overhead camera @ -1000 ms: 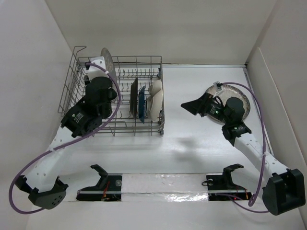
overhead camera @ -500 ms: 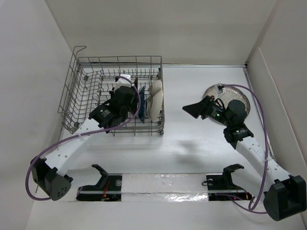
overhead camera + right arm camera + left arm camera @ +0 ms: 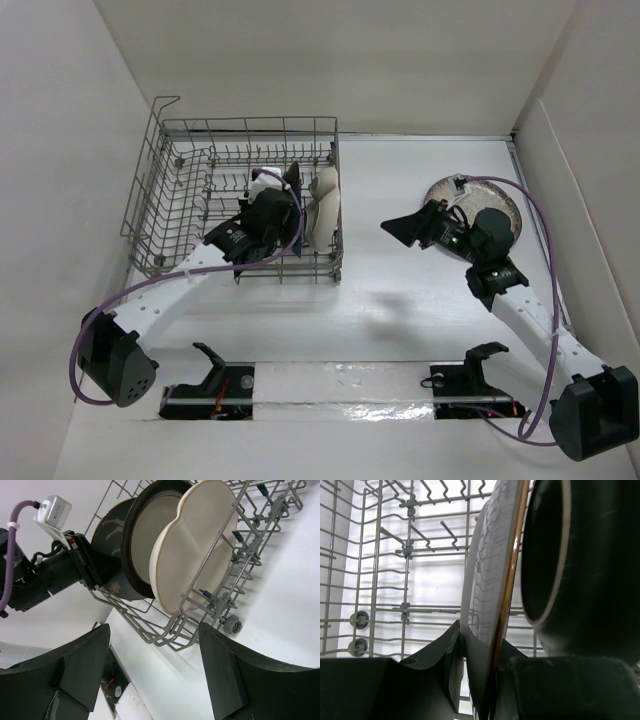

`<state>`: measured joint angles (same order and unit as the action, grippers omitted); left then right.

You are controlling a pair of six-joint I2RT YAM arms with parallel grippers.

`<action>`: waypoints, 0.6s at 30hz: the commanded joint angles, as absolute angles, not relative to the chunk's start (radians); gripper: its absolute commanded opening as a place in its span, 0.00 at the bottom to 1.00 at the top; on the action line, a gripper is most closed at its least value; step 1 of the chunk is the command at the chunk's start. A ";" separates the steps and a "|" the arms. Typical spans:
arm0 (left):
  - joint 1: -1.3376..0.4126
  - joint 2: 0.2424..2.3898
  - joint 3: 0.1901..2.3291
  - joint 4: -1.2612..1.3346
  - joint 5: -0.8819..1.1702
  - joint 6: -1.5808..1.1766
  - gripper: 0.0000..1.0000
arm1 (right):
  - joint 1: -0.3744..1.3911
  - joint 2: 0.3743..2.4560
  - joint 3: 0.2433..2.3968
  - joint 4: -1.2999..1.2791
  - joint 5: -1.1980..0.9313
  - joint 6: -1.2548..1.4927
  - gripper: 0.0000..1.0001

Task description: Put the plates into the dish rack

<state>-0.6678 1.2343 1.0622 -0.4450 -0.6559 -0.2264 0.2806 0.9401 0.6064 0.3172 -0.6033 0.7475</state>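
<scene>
The dish rack (image 3: 160, 190) stands at the far left. At its right end stand the cream three-section plate (image 3: 322, 205), the dark blue leaf dish (image 3: 297, 215) and a brown-rimmed plate (image 3: 150, 530). My left gripper (image 3: 268, 198) is down inside the rack, shut on the lower rim of the grey reindeer plate (image 3: 490, 580). It holds the plate upright just left of a dark dish (image 3: 580, 570). The reindeer plate also shows in the right wrist view (image 3: 107, 532). My right gripper (image 3: 405, 225) hovers open and empty over the table. The speckled plate (image 3: 508, 203) lies flat behind it, partly under the right arm.
The rack's left rows of tines (image 3: 410, 555) hold nothing. The rack's raised wire handle (image 3: 165, 103) is at its far left corner. White walls close in the table at left, back and right. A strip with mounts (image 3: 340, 385) runs along the near edge.
My left arm carried the reindeer plate from above the rack down and right into the rack beside the other plates. The right arm barely moved.
</scene>
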 commanded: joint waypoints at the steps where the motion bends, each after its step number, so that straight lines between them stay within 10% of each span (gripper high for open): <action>1: -0.666 1.233 1.054 -0.368 -0.727 -0.271 0.00 | 0.273 0.931 0.612 0.330 -0.588 0.724 0.77; 11: -0.666 1.276 1.028 -0.402 -0.730 -0.299 0.01 | 0.273 0.942 0.615 0.319 -0.575 0.718 0.77; 18: -0.666 1.307 1.034 -0.407 -0.727 -0.319 0.22 | 0.255 0.933 0.630 0.284 -0.551 0.712 0.77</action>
